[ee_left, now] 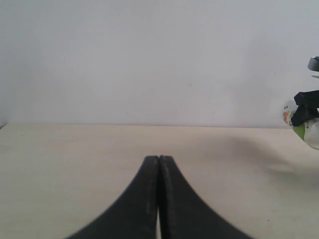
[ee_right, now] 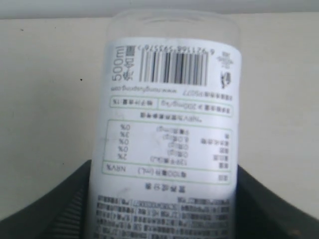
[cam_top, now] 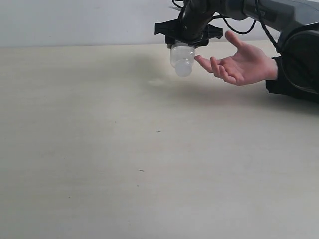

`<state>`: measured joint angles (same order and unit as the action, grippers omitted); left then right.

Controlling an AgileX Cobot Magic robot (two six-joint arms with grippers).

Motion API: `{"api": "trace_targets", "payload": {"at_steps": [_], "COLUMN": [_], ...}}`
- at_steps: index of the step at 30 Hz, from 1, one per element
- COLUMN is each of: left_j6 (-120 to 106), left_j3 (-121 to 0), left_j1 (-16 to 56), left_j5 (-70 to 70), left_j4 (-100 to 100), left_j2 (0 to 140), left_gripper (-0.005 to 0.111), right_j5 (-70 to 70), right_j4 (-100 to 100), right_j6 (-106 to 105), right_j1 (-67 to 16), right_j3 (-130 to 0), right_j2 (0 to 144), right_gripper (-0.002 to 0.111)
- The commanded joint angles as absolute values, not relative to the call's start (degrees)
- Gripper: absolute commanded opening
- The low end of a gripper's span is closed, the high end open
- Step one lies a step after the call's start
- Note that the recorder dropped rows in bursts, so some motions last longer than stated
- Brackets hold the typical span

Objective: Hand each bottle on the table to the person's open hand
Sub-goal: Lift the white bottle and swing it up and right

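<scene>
My right gripper (cam_top: pixel 186 44) is shut on a clear bottle (cam_top: pixel 182 60) with a white label, held in the air above the far part of the table (cam_top: pixel 149 149). The bottle hangs just left of the fingertips of the person's open hand (cam_top: pixel 240 63), which is palm up. In the right wrist view the bottle (ee_right: pixel 169 119) fills the space between the dark fingers (ee_right: pixel 60 211) of the gripper (ee_right: pixel 162 199), and its cap is hidden. My left gripper (ee_left: pixel 159 160) is shut on nothing, high over the table (ee_left: pixel 75 159). From there the bottle (ee_left: pixel 312 137) shows at the far right edge.
The person's dark sleeve (cam_top: pixel 294 74) and my right arm (cam_top: pixel 269 15) fill the far right corner. A pale wall (cam_top: pixel 75 20) runs behind the table's back edge. A few tiny dark specks (cam_top: pixel 158 131) mark the tabletop.
</scene>
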<state>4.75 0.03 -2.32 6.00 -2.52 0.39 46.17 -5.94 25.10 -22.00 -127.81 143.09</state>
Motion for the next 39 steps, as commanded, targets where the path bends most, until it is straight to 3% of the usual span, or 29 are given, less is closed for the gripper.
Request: {"api": "trace_targets", "payload": {"at_steps": [1,8,17,27,34,39], "left_j6": [4.71,4.71,4.71,4.71,4.71,4.71], "left_j3": [0.0,0.0,0.0,0.0,0.0,0.0], "left_j1": [-2.17,-2.17,-2.17,-2.17,-2.17,-2.17], "left_j5": [5.75,5.75,5.75,5.75,5.75,5.75], "left_j4": [-2.37,-2.37,-2.37,-2.37,-2.37,-2.37], "left_j2": [0.0,0.0,0.0,0.0,0.0,0.0], "left_gripper": [0.0,0.0,0.0,0.0,0.0,0.0], "right_j5": [47.01,51.73,69.96,69.23,55.26,52.57], "right_j4": [-6.7,-6.7,-12.65,-9.43,-4.89,0.63], "right_j6": [22.29,19.41,12.48,9.13,5.05,0.0], "right_j1": [-22.02,-22.02,-22.02,-18.82,-12.04,-9.0], "right_j3": [-128.39,-128.39,-128.04,-103.95,-78.99,-73.51], "right_j2": [141.31,133.43,125.63,105.82,92.02,89.75], "right_gripper": [0.0,0.0,0.0,0.0,0.0,0.0]}}
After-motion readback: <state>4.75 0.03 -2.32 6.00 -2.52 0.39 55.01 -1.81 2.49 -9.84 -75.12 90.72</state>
